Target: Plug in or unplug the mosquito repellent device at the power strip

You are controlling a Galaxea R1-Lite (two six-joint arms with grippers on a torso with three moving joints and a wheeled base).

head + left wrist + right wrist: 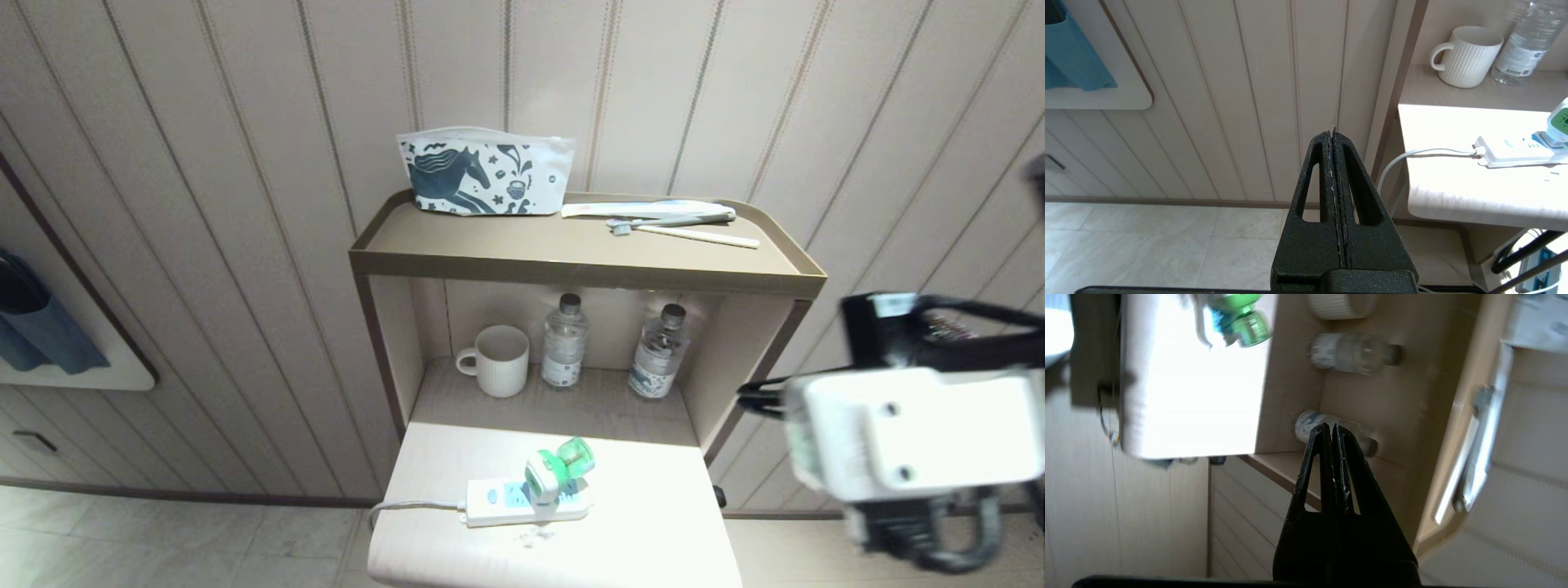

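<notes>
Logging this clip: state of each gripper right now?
Left gripper: shut, holding nothing, off to the table's side.
Right gripper: shut, holding nothing, clear of the device.

Counts: 2 water bottles (564,340) (658,352), 1 mug (496,360), 1 pouch (483,172), 1 mosquito repellent device (558,467), 1 power strip (498,499), 2 grippers (1332,134) (1331,430).

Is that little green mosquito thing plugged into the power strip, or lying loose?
Plugged in: the mosquito repellent device has its white head seated in the power strip, its green bottle tilted up and away.
</notes>
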